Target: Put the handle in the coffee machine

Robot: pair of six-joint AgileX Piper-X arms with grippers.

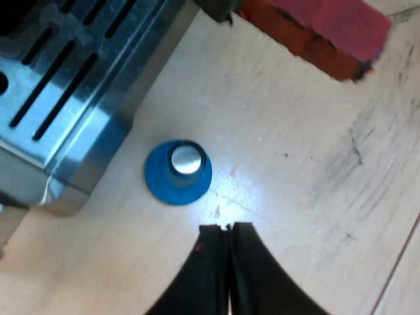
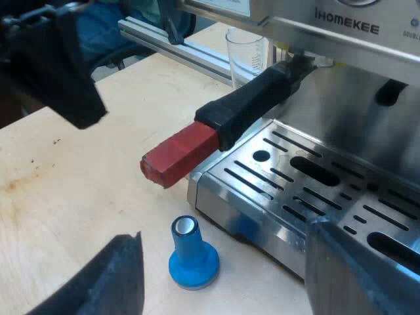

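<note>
So the handle (image 2: 252,102) looks like a stiff, rigid thing. I'd guess most of the weight is in the metal head, up where it meets the machine (image 2: 348,29), so it'd feel nose-heavy if you carried it by the tail. The dark grip looks matte and a bit grippy, not slippery, and nothing about it seems fragile. I'd grab it across the dark part just up from the red end (image 2: 177,157), which gives good leverage for the twist. Right now its head is up under the machine's front, and the grip sticks out over the corner of the tray (image 2: 315,177), with the red end hanging past it above the table (image 2: 85,197). It looks seated to me, but I can't tell if it's actually locked. The right claw (image 2: 223,231) is spread wide and holding nothing, hovering near the tray's edge and above the blue tamper (image 2: 192,256), which stands on the table just beside the tray. The left claw (image 1: 228,228) has its fingers pressed together on nothing, hanging above bare table near the tamper. A glass (image 2: 246,52) stands beyond the handle, next to the machine.
</note>
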